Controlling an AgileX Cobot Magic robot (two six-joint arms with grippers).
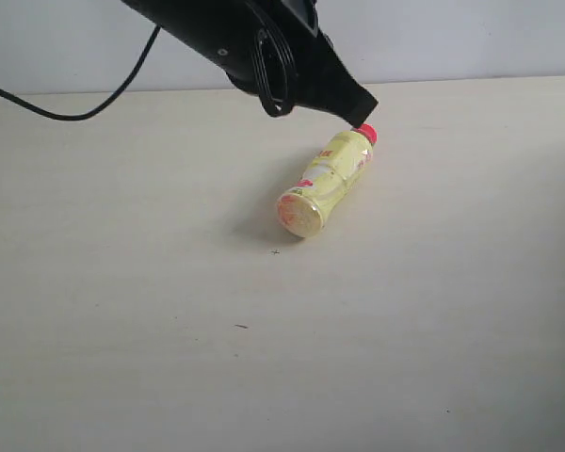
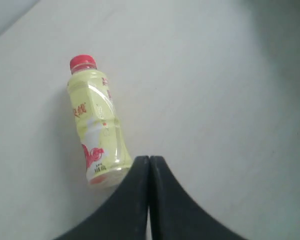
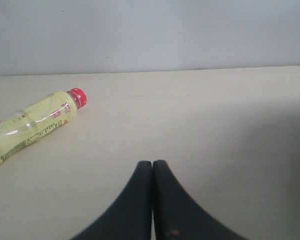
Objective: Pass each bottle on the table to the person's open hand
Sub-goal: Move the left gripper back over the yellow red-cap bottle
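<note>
Beige table [image 1: 122, 330], pale wall [image 1: 452, 38], yellow btl [image 1: 325, 184]

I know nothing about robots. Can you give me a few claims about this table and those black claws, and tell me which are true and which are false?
1. The yellow bottle stands upright on the table. False: it lies on its side.
2. Its cap is red. True.
3. The left gripper is clamped around the bottle. False: its jaws are shut on nothing, and the bottle lies free.
4. The right gripper is shut and empty. True.
5. Four bottles can be seen on the table. False: only one is in view.
</note>
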